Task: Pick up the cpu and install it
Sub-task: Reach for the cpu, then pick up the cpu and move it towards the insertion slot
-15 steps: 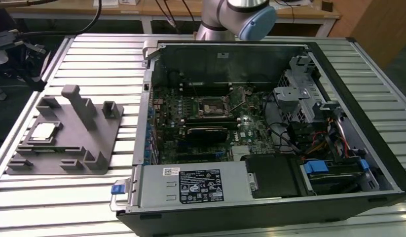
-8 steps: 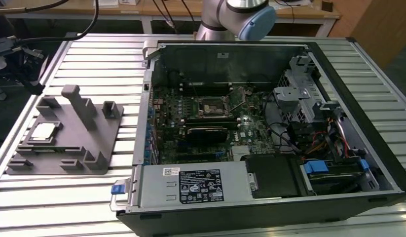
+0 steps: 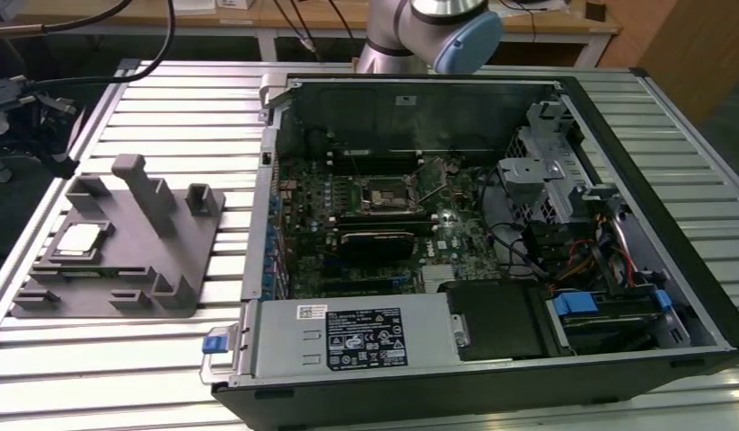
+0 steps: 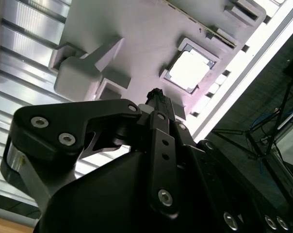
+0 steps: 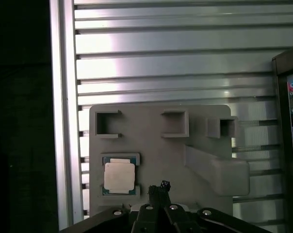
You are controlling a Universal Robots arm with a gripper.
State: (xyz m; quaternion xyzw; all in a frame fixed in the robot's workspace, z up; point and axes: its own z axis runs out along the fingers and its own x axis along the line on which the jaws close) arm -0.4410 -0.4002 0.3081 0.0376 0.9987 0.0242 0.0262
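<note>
Clearly the black gripper (image 5: 161, 186), tips pressed together on nothing, hovers over the grey moulded tray (image 3: 136, 269) whose nine-o'clock pocket in the exterior view holds the small silvery square cpu (image 3: 82, 240); descending shut and offset could knock it askew.

Exterior view: high, angled down across the surface (image 3: 165, 99), taking in the whole open computer case (image 3: 489, 224) and the grey tray (image 3: 129, 260) by the surface's edge at the exterior view's left.
First wrist view: straight down over the tray, past the end effector (image 5: 162, 185).
Second wrist view: oblique, close behind the end effector (image 4: 156, 94).
All three views share the tray and cpu (image 3: 82, 240).
</note>
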